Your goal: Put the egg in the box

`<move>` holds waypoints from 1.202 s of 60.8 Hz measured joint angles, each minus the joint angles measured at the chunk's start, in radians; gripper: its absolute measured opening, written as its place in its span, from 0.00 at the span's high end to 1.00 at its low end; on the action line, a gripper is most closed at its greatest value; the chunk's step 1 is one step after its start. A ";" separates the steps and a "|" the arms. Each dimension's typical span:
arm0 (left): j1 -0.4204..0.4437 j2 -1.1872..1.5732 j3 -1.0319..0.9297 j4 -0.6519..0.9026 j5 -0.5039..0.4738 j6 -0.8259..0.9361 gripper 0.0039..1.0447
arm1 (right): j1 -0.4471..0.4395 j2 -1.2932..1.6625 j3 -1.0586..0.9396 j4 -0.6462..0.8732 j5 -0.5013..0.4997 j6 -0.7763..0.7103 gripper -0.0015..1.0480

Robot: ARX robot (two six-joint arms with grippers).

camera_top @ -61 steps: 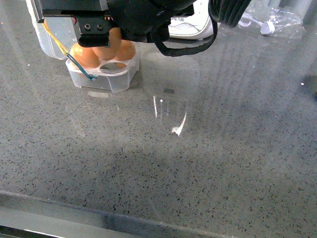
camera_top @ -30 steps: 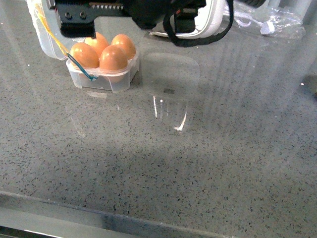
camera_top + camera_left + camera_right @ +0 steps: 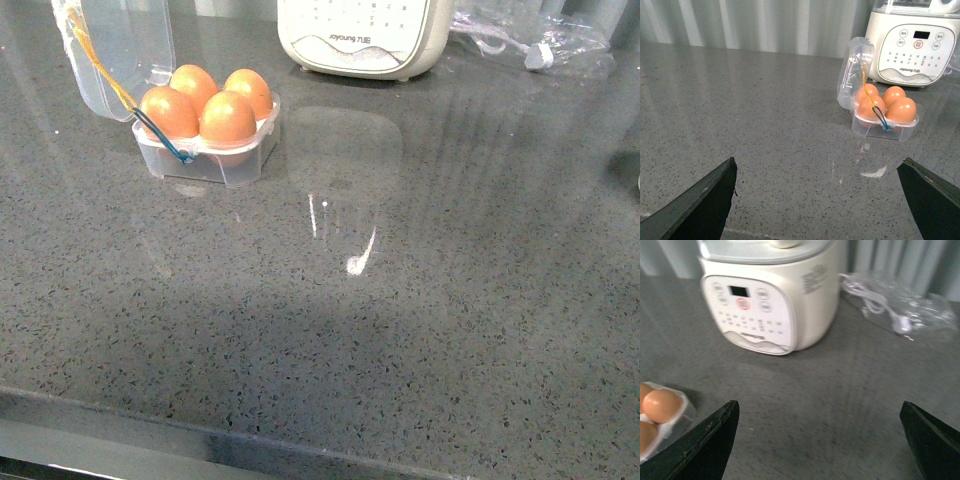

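Note:
The clear egg box stands at the back left of the counter with its lid open and upright. Several orange-brown eggs fill its cells; the front right egg is nearest. The box also shows in the left wrist view, and part of it in the right wrist view with an egg. Neither arm shows in the front view. My left gripper is open and empty above bare counter. My right gripper is open and empty, with the box off to its side.
A cream-white appliance stands at the back behind the box, also in the right wrist view. A clear plastic bag with a white cable lies at the back right. The counter's front edge runs along the bottom.
The arm that hung over the box has pulled up and back out of the front view. The fourth cell, empty a second ago, holds an egg since half a second ago.

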 joint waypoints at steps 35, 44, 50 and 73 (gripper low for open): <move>0.000 0.000 0.000 0.000 0.000 0.000 0.06 | -0.512 -0.909 -0.422 -0.242 -0.314 -0.116 0.23; 0.000 0.000 0.000 0.000 0.000 0.000 0.06 | -0.469 -1.022 -0.506 -0.260 -0.275 -0.127 0.47; 0.000 0.000 0.000 0.000 0.000 0.000 0.06 | -0.438 -1.054 -0.557 -0.248 -0.246 -0.130 0.62; 0.000 0.000 0.000 0.000 0.000 0.000 0.06 | -0.291 -1.244 -0.681 -0.309 -0.105 -0.136 0.97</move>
